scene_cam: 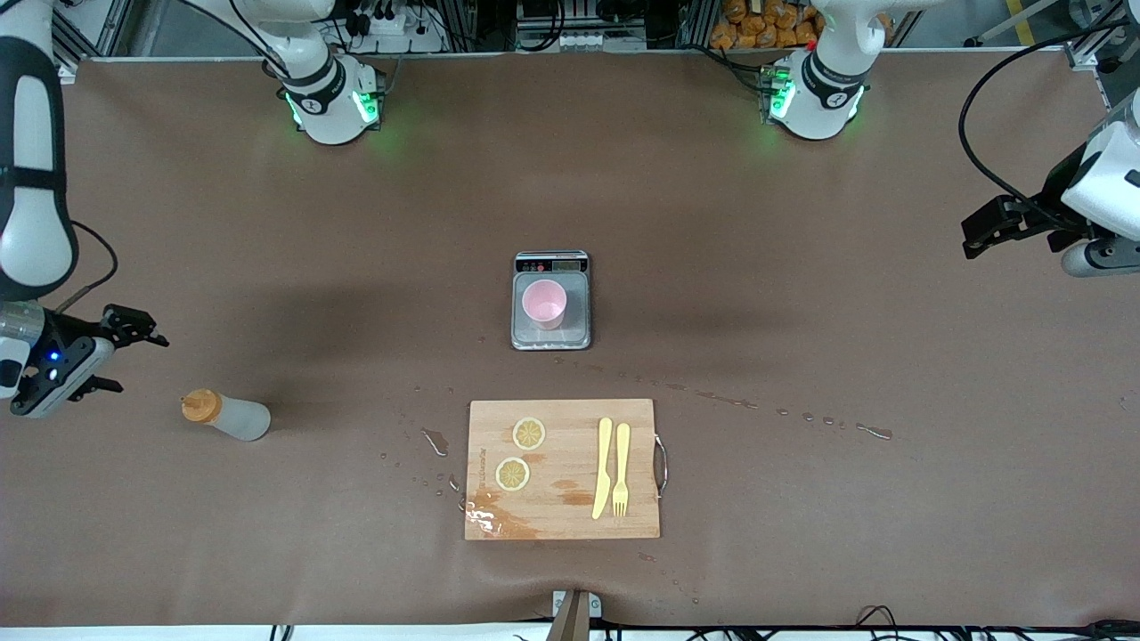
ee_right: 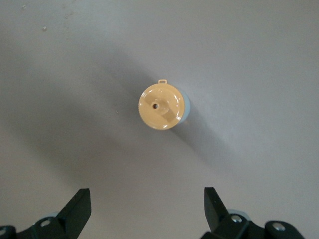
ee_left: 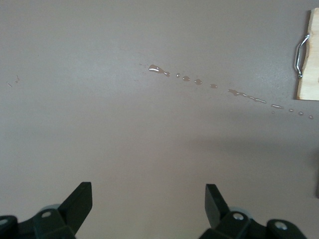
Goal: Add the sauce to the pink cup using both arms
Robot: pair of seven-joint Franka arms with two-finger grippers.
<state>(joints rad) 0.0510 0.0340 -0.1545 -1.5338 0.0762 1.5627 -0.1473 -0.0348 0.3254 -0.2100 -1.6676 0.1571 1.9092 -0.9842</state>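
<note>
Your right gripper [scene_cam: 134, 356] hangs released over the table's right-arm end, beside the sauce [scene_cam: 227, 415]; the bottle looks upright and light, so a glancing finger could topple it. Your left gripper [scene_cam: 980, 236] waits spread wide over its own end; the pink cup [scene_cam: 544, 304] on the scale [scene_cam: 551, 301] could tip under a clumsy pour.

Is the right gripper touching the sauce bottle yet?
Apart. The front view shows bare table between the right gripper and the sauce bottle; the right wrist view shows its open jaws well clear of the bottle's cap.
</note>
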